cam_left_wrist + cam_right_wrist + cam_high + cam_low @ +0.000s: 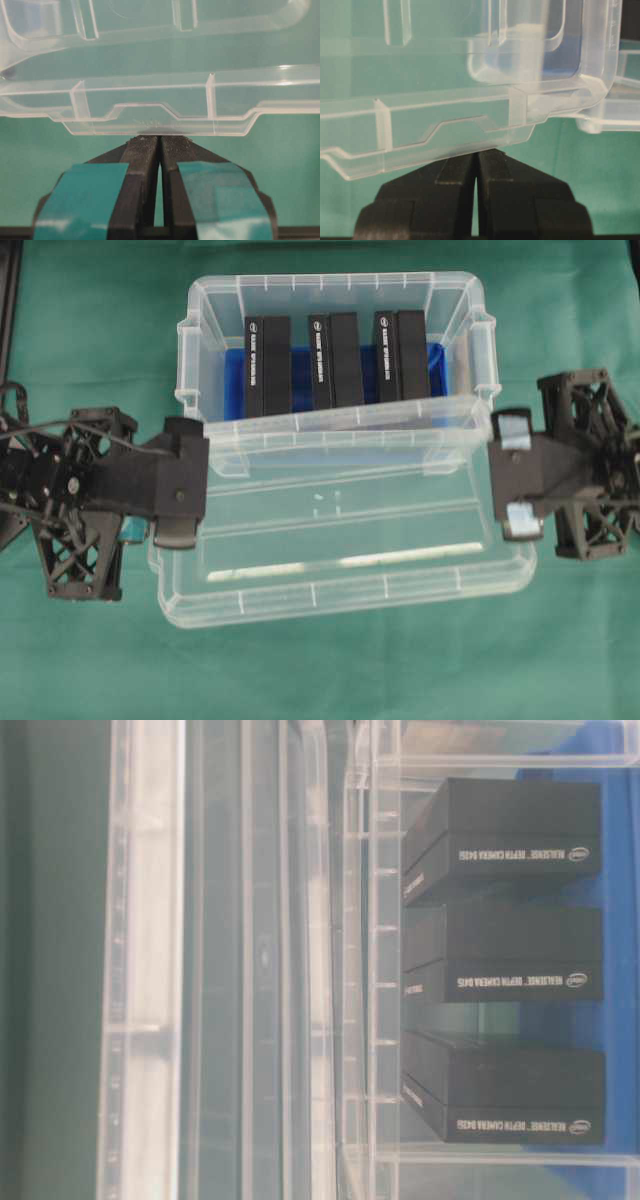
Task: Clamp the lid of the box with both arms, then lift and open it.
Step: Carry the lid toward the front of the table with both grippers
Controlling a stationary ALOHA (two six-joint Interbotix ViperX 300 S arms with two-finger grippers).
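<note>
We saw the lid (340, 540) held off the box (335, 300), shifted toward the near side so that its far edge overlapped the box's front rim. Three black cases (335, 360) stood exposed inside on the blue base. Our left gripper (160, 142) had its fingers pressed together under the lid's end tab. Our right gripper (477, 155) was likewise closed under the opposite end. Green tabletop (90, 330) lay beneath.

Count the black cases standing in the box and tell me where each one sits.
3. All stand upright in a row inside the box on its blue base: left case, middle case, right case. None appears hidden behind them.
</note>
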